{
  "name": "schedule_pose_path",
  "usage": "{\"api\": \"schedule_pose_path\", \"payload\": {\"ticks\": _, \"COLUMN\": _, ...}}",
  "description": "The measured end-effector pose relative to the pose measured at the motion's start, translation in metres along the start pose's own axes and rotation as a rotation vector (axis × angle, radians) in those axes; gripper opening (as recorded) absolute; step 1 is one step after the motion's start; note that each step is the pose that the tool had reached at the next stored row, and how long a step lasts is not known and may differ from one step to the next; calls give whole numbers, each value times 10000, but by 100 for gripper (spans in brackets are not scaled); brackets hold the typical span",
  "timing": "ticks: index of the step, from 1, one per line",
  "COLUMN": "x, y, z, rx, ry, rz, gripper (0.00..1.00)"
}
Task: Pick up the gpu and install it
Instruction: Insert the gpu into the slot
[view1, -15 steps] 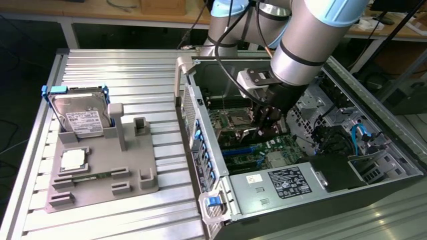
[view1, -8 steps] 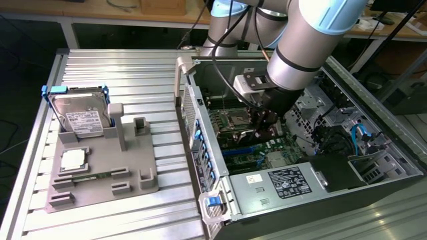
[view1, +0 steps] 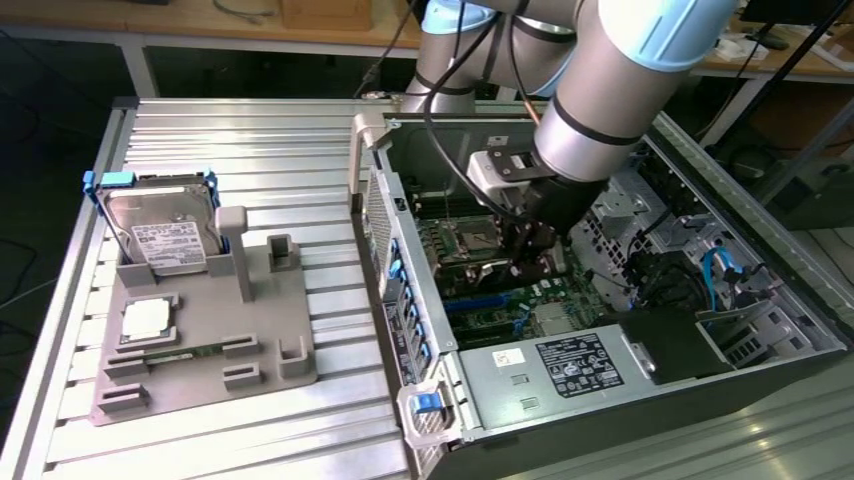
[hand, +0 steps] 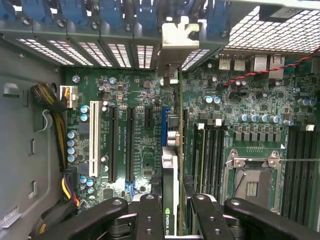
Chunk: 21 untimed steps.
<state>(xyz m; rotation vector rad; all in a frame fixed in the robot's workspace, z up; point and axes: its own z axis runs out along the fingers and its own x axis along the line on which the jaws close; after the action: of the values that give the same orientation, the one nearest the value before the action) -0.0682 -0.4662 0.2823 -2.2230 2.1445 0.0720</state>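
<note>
The gpu (hand: 170, 167) stands edge-on between my gripper's fingers (hand: 150, 215), its silver end bracket (hand: 180, 40) up against the case's rear slot grille. In the wrist view my gripper (hand: 172, 202) is shut on the card, which hangs right over the blue slot (hand: 164, 122) of the green motherboard (hand: 140, 100). Whether the card's edge touches the slot I cannot tell. From the exterior view, my gripper (view1: 534, 255) reaches down inside the open computer case (view1: 387, 230), above the board's middle.
A grey fixture (view1: 200, 370) to the exterior view's left of the case carries a hard drive in a blue frame (view1: 160, 235) and small parts. Inside the case are a power supply (view1: 574, 365), cables (hand: 65, 150), RAM slots (hand: 210, 150) and a CPU socket (hand: 252, 182).
</note>
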Motion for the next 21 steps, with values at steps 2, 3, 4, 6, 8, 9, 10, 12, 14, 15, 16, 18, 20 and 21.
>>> {"api": "schedule_pose_path", "payload": {"ticks": 2, "x": 9, "y": 1, "z": 1, "rx": 1, "ry": -2, "rz": 1, "gripper": 27}}
{"api": "schedule_pose_path", "payload": {"ticks": 3, "x": 10, "y": 4, "z": 1, "rx": 0, "ry": 0, "rz": 2, "gripper": 27}}
{"api": "schedule_pose_path", "payload": {"ticks": 4, "x": 10, "y": 12, "z": 5, "rx": 0, "ry": -1, "rz": 1, "gripper": 27}}
{"api": "schedule_pose_path", "payload": {"ticks": 6, "x": 10, "y": 32, "z": 10, "rx": 0, "ry": -1, "rz": 0, "gripper": 27}}
{"api": "schedule_pose_path", "payload": {"ticks": 8, "x": 10, "y": 52, "z": 17, "rx": 1, "ry": -1, "rz": 0, "gripper": 27}}
{"api": "schedule_pose_path", "payload": {"ticks": 9, "x": 9, "y": 59, "z": 18, "rx": 1, "ry": 0, "rz": 1, "gripper": 27}}
{"api": "schedule_pose_path", "payload": {"ticks": 10, "x": 9, "y": 60, "z": 18, "rx": 0, "ry": 1, "rz": 0, "gripper": 27}}
{"api": "schedule_pose_path", "payload": {"ticks": 12, "x": 9, "y": 61, "z": 22, "rx": 0, "ry": 21, "rz": -1, "gripper": 27}}
{"api": "schedule_pose_path", "payload": {"ticks": 14, "x": 10, "y": 64, "z": 28, "rx": -5, "ry": 150, "rz": 0, "gripper": 27}}
{"api": "schedule_pose_path", "payload": {"ticks": 15, "x": 10, "y": 65, "z": 32, "rx": -5, "ry": 200, "rz": 0, "gripper": 27}}
{"api": "schedule_pose_path", "payload": {"ticks": 16, "x": 10, "y": 65, "z": 31, "rx": -6, "ry": 205, "rz": -1, "gripper": 27}}
{"api": "schedule_pose_path", "payload": {"ticks": 18, "x": 10, "y": 65, "z": 30, "rx": -7, "ry": 209, "rz": -2, "gripper": 27}}
{"api": "schedule_pose_path", "payload": {"ticks": 20, "x": 10, "y": 66, "z": 30, "rx": -7, "ry": 211, "rz": 0, "gripper": 27}}
{"api": "schedule_pose_path", "payload": {"ticks": 21, "x": 10, "y": 65, "z": 30, "rx": -7, "ry": 211, "rz": 0, "gripper": 27}}
